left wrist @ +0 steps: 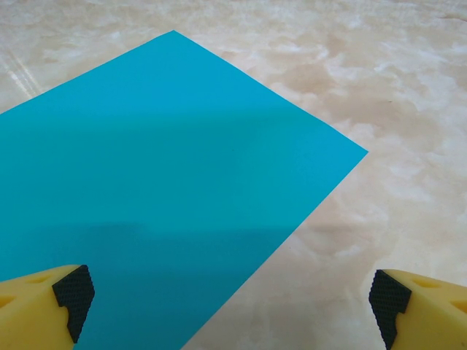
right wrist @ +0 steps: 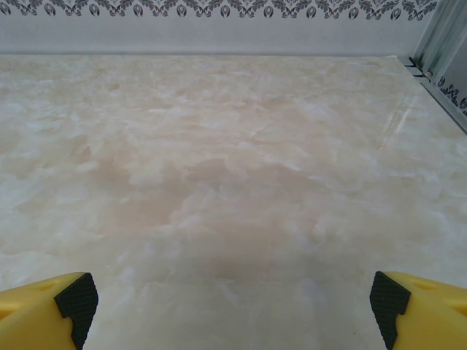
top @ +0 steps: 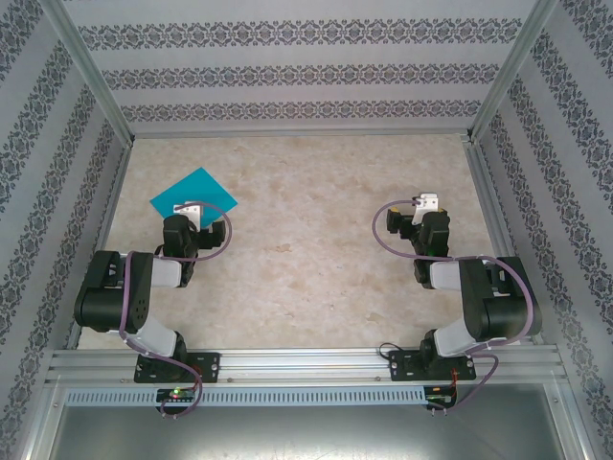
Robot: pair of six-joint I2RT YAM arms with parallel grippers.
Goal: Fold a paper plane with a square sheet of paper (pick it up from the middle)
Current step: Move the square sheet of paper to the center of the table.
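Gaping wide and empty — like the right gripper [right wrist: 233, 300] — the left gripper [left wrist: 232, 300] needed centring over the sheet [left wrist: 157, 182] before pinching its middle.

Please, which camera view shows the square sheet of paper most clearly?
The left wrist view: the square sheet of paper lies flat and large there, two corners sharp. In the top external view it is small, its near part hidden by the left tool. The right wrist view faces the table.
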